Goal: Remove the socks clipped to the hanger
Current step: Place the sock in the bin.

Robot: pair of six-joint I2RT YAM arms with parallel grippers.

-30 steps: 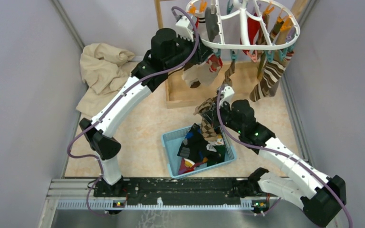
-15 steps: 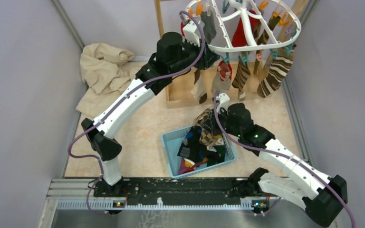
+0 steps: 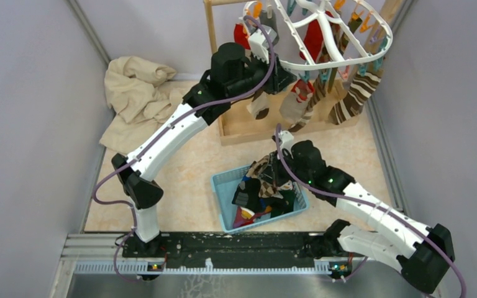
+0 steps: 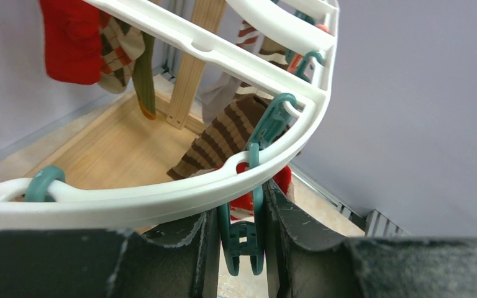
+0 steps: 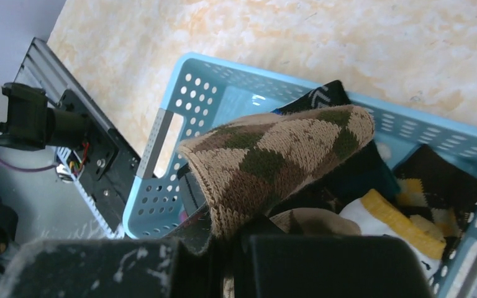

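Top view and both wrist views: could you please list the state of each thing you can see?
Left end effector, shut on a teal clip.
Right end effector, shut on the argyle sock, over the basket.
Hanger, tilted, socks clipped to it.
Striped sock, clipped, hanging.
Basket, holding socks.
Cloth, crumpled.

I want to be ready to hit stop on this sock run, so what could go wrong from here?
The left claw pinches a teal clip on the tilted hanger; pulling may swing the frame, and the red sock under it would likely land on the wooden base, not in the blue basket. The right claw holds an argyle sock over that heaped basket; released, it might slide over the rim.
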